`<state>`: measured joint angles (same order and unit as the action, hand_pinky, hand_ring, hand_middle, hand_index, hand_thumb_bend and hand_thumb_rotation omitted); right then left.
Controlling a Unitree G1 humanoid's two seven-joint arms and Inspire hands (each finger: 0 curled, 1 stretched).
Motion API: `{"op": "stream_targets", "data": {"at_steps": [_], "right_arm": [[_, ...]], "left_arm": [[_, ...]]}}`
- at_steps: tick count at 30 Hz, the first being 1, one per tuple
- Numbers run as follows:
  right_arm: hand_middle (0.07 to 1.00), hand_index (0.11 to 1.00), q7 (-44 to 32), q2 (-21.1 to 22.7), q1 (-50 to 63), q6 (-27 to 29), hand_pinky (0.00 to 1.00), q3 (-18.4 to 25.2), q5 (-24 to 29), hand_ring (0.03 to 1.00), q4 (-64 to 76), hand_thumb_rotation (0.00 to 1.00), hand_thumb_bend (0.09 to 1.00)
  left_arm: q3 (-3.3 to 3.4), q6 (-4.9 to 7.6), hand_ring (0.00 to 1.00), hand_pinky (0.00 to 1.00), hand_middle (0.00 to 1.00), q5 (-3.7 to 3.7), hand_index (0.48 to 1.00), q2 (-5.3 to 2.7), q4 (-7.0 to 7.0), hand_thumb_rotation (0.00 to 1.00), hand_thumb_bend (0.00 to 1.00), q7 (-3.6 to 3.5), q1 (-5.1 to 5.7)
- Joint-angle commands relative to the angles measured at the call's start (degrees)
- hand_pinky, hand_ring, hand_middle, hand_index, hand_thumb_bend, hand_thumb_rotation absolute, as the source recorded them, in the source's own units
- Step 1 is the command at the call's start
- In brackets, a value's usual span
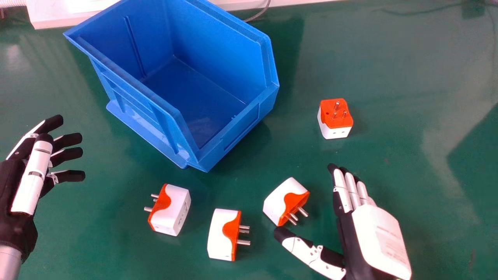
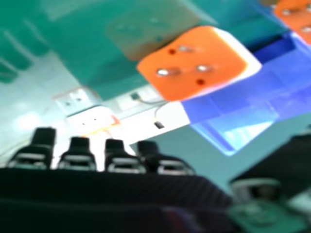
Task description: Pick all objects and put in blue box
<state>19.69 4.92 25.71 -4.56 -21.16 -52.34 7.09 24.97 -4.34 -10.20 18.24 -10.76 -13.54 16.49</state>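
Four orange-and-white plug adapters sit on the green counter (image 1: 116,252), outside the blue box (image 1: 233,136), in the scene before us. We see the left adapter (image 1: 175,208) on its side, prongs toward the left hand (image 1: 33,177), whose fingers are loosely spread at the view's left. The middle adapter (image 1: 221,235) lies just beside it, prongs pointing right. Nearest our right hand (image 1: 379,233) is the tilted adapter (image 1: 283,200), close to the tip of the thumb (image 1: 307,252); that hand's fingers are straight and pressed together, the thumb held out wide, gripping nothing. The upright adapter (image 1: 336,133) stands well apart from the others, right of the box and beyond the fingertips, prongs up. From the right hand we see an orange face with metal prongs, and the blue box. A gray cable (image 1: 258,13) runs behind the box.
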Motion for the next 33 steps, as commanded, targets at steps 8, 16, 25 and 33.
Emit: {"op": "stream_targets", "data": {"at_steps": [8,16,25,33], "right_arm": [[0.993,0.965,1.70,-0.23,-4.39,-3.69,0.96,-1.16,-0.84,1.000,-3.80,0.71,0.525],[0.981,0.952,1.52,-0.40,-8.05,-8.82,0.94,-2.96,-3.00,0.989,-6.56,0.65,0.522],[0.968,0.938,0.21,0.04,-11.72,-12.60,0.91,-4.95,-2.59,0.972,-8.43,0.59,0.519],[0.968,0.926,0.49,0.83,-13.83,-12.26,0.90,-5.59,-2.20,0.969,-10.26,0.57,0.519]], "left_arm": [[0.64,0.19,0.77,0.61,0.79,-0.29,0.877,0.76,-1.52,0.89,0.12,0.17,0.17],[0.57,0.17,0.78,0.61,0.79,-0.01,0.879,0.79,-1.28,0.90,0.12,0.42,-0.13],[0.48,0.05,0.78,0.62,0.79,0.31,0.882,0.88,-1.61,0.89,0.12,0.62,-0.07],[0.52,-0.16,0.78,0.62,0.79,-0.01,0.885,0.87,-1.55,0.89,0.12,0.67,-0.10]]}}
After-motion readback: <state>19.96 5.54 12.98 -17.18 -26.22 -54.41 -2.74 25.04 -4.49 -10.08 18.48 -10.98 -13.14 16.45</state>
